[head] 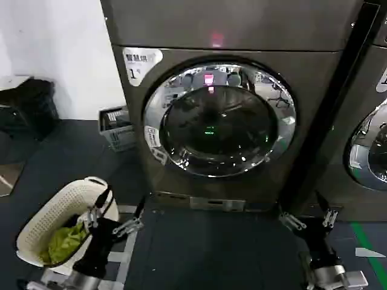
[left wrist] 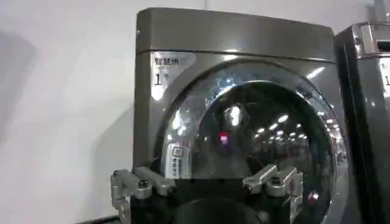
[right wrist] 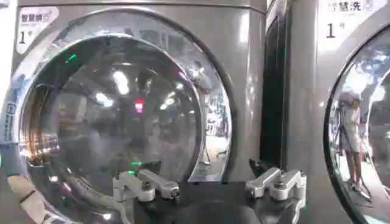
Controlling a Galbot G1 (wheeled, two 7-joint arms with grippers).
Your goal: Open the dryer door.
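So the dryer door (head: 219, 119) is sitting fully closed, and both the left claw (head: 119, 212) and right claw (head: 309, 216) are hanging low before it, spread wide and holding nothing, probably lining up.

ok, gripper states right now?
Left gripper: open, empty, low in front of the dryer.
Right gripper: open, empty, low too.

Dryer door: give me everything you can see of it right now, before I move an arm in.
The dryer door is a large round porthole with a wide shiny chrome rim around dark tinted glass that mirrors ceiling lights and a red glow. It sits shut, flush in the bronze-grey dryer front, with a small white sticker on the rim's left side. Nothing touches it; the left gripper and right gripper hang open, low before the machine.
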